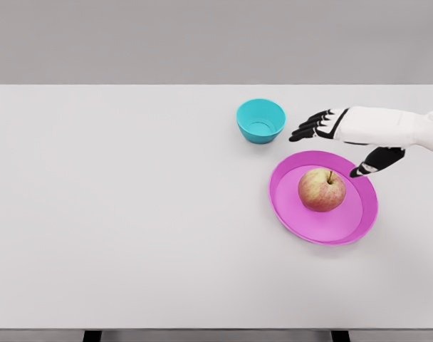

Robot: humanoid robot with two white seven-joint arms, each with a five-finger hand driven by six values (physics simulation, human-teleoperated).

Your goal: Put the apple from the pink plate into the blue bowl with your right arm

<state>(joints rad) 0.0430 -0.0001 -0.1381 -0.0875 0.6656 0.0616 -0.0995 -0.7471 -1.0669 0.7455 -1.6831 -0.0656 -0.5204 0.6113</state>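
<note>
The right hand (345, 139), fingers spread and holding nothing near the bench's right edge, could knock the apple (321, 189) off the pink plate (345, 228) if it closes off-centre.

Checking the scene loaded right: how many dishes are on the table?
2: a blue bowl toward the back, and a pink plate nearer on its right, holding the apple. None appear hidden.

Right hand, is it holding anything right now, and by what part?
Nothing. The right hand is open above the plate's far edge; the apple sits untouched.
</note>
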